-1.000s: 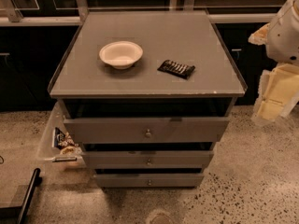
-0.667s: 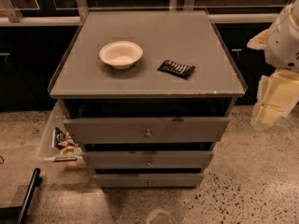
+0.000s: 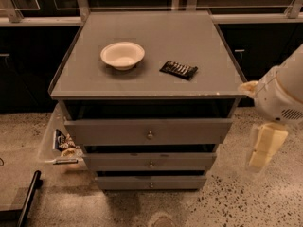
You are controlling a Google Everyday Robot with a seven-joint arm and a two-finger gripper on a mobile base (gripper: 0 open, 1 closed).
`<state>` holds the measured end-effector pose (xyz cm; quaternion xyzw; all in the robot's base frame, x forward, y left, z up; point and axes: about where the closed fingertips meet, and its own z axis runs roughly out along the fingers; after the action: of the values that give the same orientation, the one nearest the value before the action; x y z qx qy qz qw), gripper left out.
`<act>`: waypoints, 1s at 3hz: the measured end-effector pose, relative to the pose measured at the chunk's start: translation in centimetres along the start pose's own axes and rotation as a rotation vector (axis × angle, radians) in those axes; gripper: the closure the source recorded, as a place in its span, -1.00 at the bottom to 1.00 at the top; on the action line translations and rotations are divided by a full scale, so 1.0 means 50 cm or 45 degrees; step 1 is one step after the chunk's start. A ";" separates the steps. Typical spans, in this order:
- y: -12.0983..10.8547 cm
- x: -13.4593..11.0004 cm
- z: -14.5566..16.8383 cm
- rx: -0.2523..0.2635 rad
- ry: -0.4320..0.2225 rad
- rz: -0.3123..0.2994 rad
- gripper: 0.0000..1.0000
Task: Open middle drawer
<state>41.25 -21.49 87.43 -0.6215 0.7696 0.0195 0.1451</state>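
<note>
While the grey cabinet (image 3: 147, 74) fills most of the middle of the frame, the robot's white arm (image 3: 284, 91) pokes in from the right edge. The cream-coloured gripper (image 3: 265, 148) hangs below it at mid right, off to the side of the drawer fronts and touching nothing. Its fingers are wide apart. Drawers next: the tall top drawer (image 3: 109, 132) has a dark gap above its front. Right under it, lower centre of the frame, is the middle drawer (image 3: 118, 161), also with a dark strip along its top edge, and the narrow bottom drawer (image 3: 123, 182) sits under that. On the cabinet top there's a white bowl (image 3: 122, 55) upper left of centre, with a dark snack packet (image 3: 178, 69) lying flat just to its right, not touching it. Smallest bit: the middle drawer's round metal knob (image 3: 151, 164), dead centre of its front.
</note>
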 end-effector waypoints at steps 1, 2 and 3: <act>0.034 0.041 0.095 -0.021 -0.058 -0.077 -1.00; 0.051 0.071 0.172 -0.007 -0.166 -0.169 -1.00; 0.053 0.089 0.215 -0.009 -0.165 -0.265 -1.00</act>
<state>40.00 -22.86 75.63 -0.6961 0.6897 0.0470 0.1936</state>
